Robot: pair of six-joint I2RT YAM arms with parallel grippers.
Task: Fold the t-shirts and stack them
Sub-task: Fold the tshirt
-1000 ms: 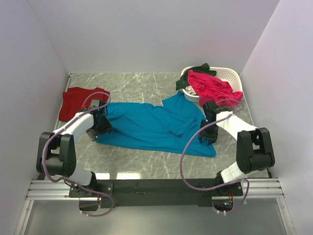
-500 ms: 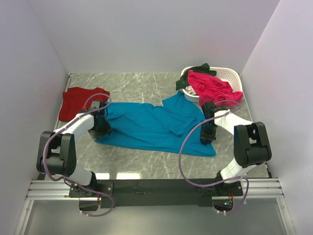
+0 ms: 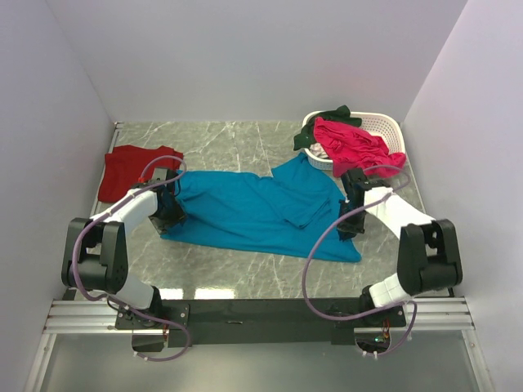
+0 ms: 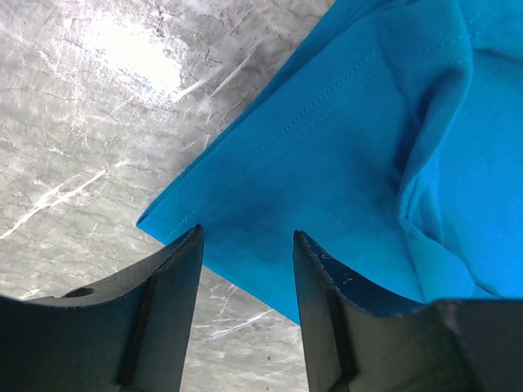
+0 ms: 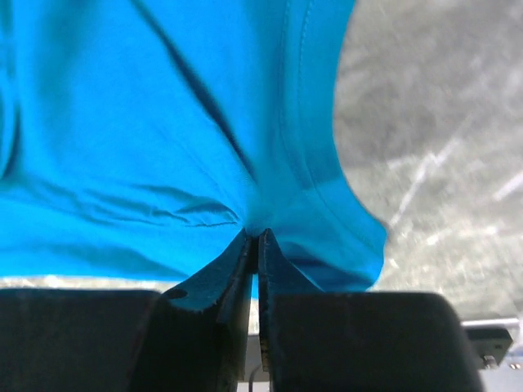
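Pale walls box in a grey marbled tabletop (image 3: 245, 139). Across its middle you have the teal-blue t-shirt (image 3: 245, 208), spread nearly flat with a flap of cloth lying over its right half. A white basket (image 3: 384, 124) in the far right corner holds the bright pink t-shirt (image 3: 351, 143) and the dark green t-shirt (image 3: 331, 114). The dark red t-shirt (image 3: 131, 167) lies flat near the far left corner.

Treat the teal one as light, limp and without any stiffness. It will likely sag, drag and wrinkle if you lift it by a single point. I judge the stitched hems and corners at its two ends to be the places to pinch, both at once.

Your right gripper (image 5: 255, 237) is closed tight on the cloth beside a seam at the shirt's right end, and puckers run out from the pinch. Your left gripper (image 4: 248, 237) is down at the left end with its jaws apart, straddling the hemmed corner. The cloth lies flat between them and is not yet clamped.
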